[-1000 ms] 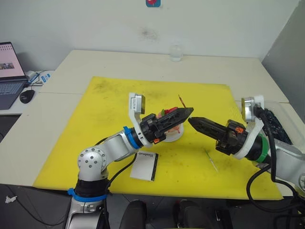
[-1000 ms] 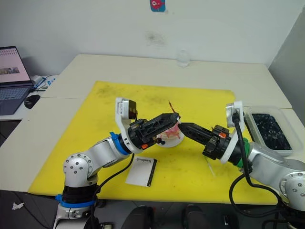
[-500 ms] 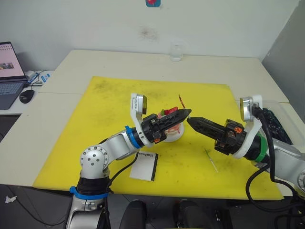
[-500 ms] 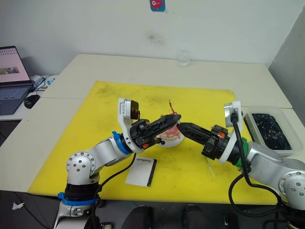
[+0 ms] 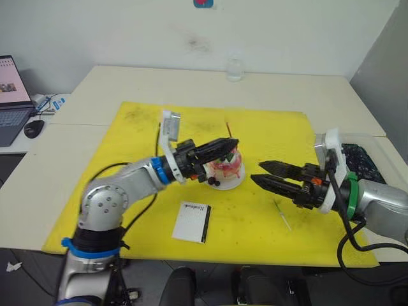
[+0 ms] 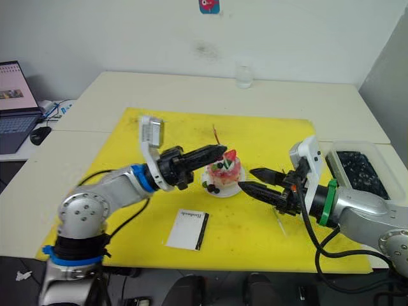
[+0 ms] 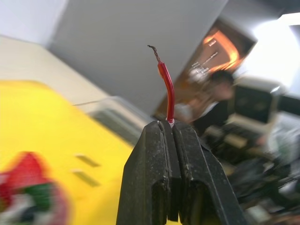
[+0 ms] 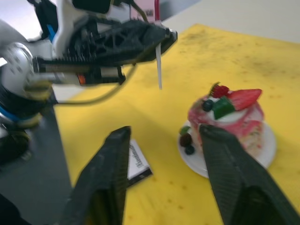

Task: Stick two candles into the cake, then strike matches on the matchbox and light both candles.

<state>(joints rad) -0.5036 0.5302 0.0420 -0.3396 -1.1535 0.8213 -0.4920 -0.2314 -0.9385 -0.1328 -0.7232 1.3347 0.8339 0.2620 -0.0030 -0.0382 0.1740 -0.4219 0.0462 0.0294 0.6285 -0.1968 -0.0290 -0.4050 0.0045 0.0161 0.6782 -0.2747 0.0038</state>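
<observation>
Candle [image 7: 168, 89] pinched upright in left gripper [image 6: 220, 150], just above the cake [image 6: 224, 171].
Thin red stick, long axis near vertical, dark wick up, pale base below the clamped fingertips. Right gripper [image 6: 250, 180] spread, empty, just right of cake. Matchbox [image 6: 189, 229] below left gripper; another candle [image 5: 282, 214] under right gripper.

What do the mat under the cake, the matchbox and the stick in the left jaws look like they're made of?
Mat: probably matte foam or rubber, yellow with dark scuffs. Matchbox: likely cardboard, flat white with printed lettering. The stick is a thin candle with a glossy red wax-like coat and a charred-looking wick, clamped in the left gripper.
</observation>
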